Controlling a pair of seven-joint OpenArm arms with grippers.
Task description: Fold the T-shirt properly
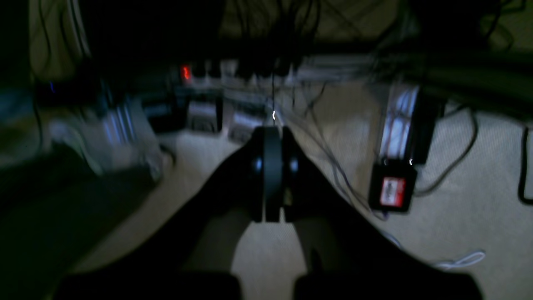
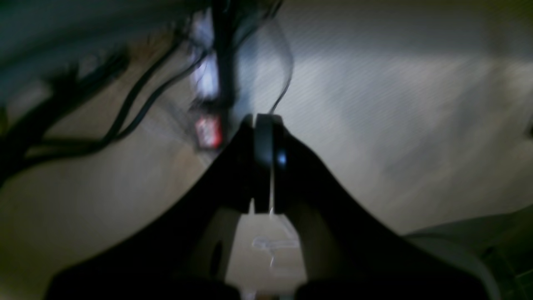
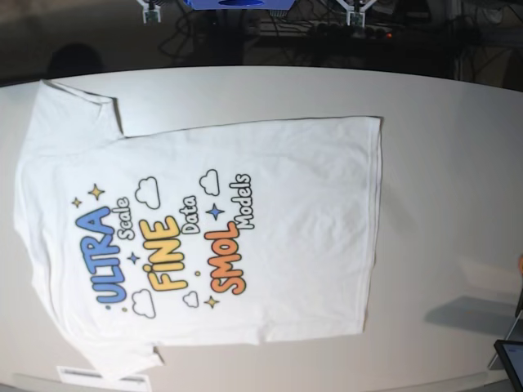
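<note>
The white T-shirt (image 3: pixel 286 204) lies spread flat on the white table (image 3: pixel 458 163), print side up, with the "ULTRA", "FINE" and "SMOL" lettering showing. Its neck end is at the view's left and its hem at the right. It does not show in either wrist view. My left gripper (image 1: pixel 272 137) is shut and empty, off the table and looking at the carpet floor. My right gripper (image 2: pixel 264 125) is also shut and empty over the floor. In the base view only small parts of both arms show at the far edge, the right one (image 3: pixel 151 10) and the left one (image 3: pixel 357 12).
Cables, a power strip with a red light (image 1: pixel 185 73) and a black box with a red label (image 1: pixel 391 191) lie on the floor behind the table. A dark tablet corner (image 3: pixel 511 359) sits at the table's near right. A white label (image 3: pixel 102 377) lies at the near left.
</note>
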